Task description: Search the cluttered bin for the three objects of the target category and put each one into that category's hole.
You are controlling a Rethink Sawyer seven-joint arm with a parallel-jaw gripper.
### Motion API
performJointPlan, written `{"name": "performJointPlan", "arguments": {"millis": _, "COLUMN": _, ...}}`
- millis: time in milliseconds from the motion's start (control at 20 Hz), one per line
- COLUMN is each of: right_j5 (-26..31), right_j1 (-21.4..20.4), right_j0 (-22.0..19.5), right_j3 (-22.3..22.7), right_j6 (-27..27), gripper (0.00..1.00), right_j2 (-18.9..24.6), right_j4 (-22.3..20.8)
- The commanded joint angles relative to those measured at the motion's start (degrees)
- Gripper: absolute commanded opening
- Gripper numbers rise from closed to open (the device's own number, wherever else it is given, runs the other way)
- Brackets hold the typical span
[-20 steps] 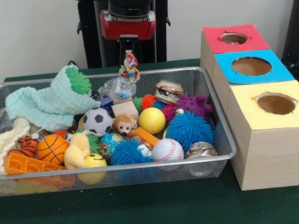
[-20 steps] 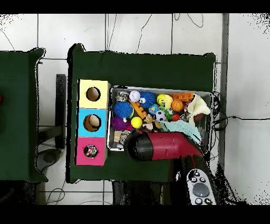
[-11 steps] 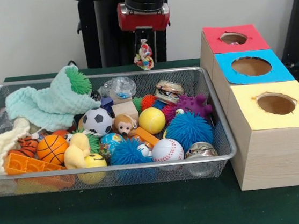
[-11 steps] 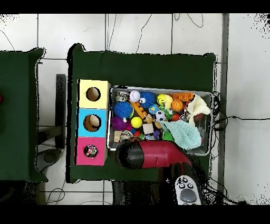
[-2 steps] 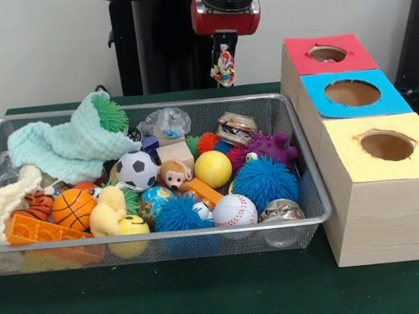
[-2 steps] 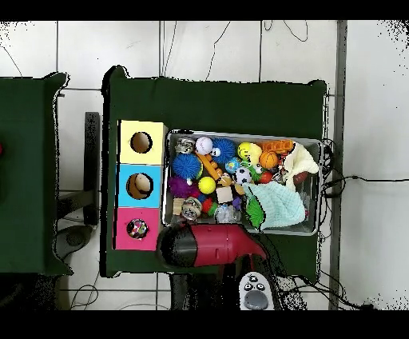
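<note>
Fingers (image 5: pixel 222 58): clamped on a small multicoloured rope toy (image 5: pixel 222 70), lifted above the bin's far rim
Bin (image 5: pixel 309 183): wire mesh, cluttered
Red box (image 5: pixel 329 53): nearby, right in front view

Looked like robotics lab, not home. Evidence: green-covered table (image 6: pixel 216 96) stood on pale tiled floor (image 6: pixel 208 48) with loose cables (image 6: pixel 279 32) trailing at 12 o'clock in overhead view. Staged test setup sat on table: wire bin (image 5: pixel 307 218) of assorted toys, wooden sorting box (image 5: pixel 387 216) with red, blue, yellow holed tops. Plain white wall (image 5: pixel 31 48) behind.
</note>
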Motion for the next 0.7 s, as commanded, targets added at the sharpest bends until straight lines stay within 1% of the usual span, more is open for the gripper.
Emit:
{"name": "performJointPlan", "arguments": {"millis": 50, "right_j5": -5.01, "right_j1": 3.06, "right_j0": -0.06, "right_j3": 1.48, "right_j6": 13.7, "gripper": 0.0, "right_j2": -0.95, "right_j4": 3.55}}
{"name": "performJointPlan", "arguments": {"millis": 700, "right_j5": -5.52, "right_j1": 3.98, "right_j0": 0.3, "right_j3": 0.15, "right_j6": 11.91, "gripper": 0.0, "right_j2": -1.54, "right_j4": 4.78}}
